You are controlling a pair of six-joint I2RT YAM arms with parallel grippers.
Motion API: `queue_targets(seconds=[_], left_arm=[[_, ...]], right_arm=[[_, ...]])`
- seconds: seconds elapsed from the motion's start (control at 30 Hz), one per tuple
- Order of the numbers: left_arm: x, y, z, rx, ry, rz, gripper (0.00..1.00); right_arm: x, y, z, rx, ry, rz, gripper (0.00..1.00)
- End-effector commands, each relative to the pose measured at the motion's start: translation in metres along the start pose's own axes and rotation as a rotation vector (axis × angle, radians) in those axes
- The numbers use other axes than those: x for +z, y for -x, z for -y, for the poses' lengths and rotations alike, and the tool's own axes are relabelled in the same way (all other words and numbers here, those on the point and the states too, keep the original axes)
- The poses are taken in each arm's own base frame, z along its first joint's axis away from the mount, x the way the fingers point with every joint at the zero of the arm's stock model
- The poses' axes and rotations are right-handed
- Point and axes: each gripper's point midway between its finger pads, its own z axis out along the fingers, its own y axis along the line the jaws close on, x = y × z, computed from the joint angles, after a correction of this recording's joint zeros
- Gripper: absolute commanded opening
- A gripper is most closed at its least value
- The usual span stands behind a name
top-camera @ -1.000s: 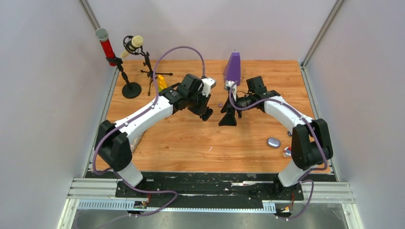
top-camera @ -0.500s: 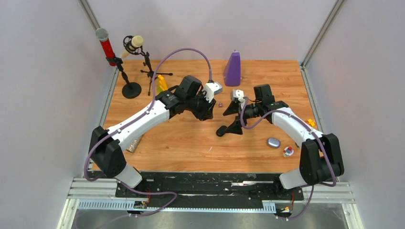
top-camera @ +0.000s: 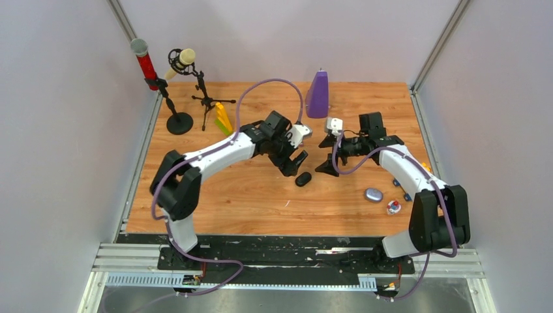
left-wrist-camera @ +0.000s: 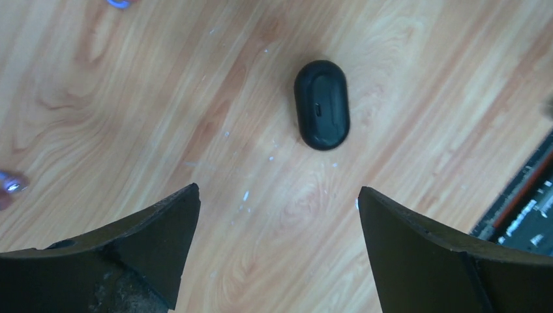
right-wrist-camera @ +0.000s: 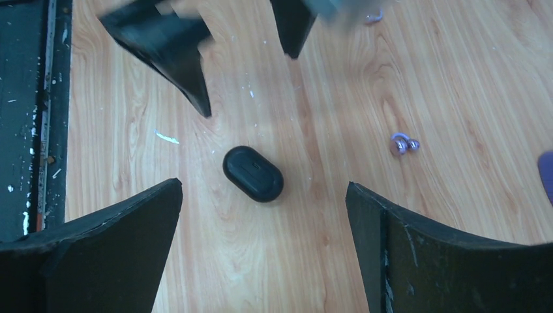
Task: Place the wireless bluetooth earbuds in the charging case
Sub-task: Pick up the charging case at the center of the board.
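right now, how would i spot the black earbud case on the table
Find the middle of the wooden table, where the left gripper and right gripper nearly meet. The black case lies between them, slightly toward the near edge. It is a dark oval; the other case, further right, is pale purple.

Top view overhead; 2 wrist views close, downward, sharing black case (left-wrist-camera: 321,104).

walls (top-camera: 59,130): pale grey | table (top-camera: 248,195): wood (white-flecked) | light: even
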Motion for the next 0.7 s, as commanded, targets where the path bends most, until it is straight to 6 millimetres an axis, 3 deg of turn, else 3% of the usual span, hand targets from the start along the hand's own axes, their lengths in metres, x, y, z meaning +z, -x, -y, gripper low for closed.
queue_targets(seconds=[0.0,0.17,0.33,0.5,0.67], left_arm=[[0.035,0.009,0.0,-0.019,-0.012,-0.02,1.0],[0.06,0.008,0.012,-0.013,-0.043,-0.039,1.0],[0.071,0.008,0.027,-0.008,-0.077,-0.048,1.0],[0.09,-0.002,0.034,0.002,-0.081,-0.096,0.98],[0.105,-0.01,0.028,-0.011,-0.052,-0.136,0.88]], right_arm=[[-0.031,0.025,0.015,-0.085,-0.107,0.027,1.0],[-0.074,0.041,0.027,-0.081,-0.232,0.045,1.0],[-0.108,0.061,0.018,-0.036,-0.282,0.136,1.0],[-0.121,0.075,0.002,-0.089,-0.276,0.196,1.0],[-0.124,0.084,-0.007,-0.109,-0.254,0.226,1.0]])
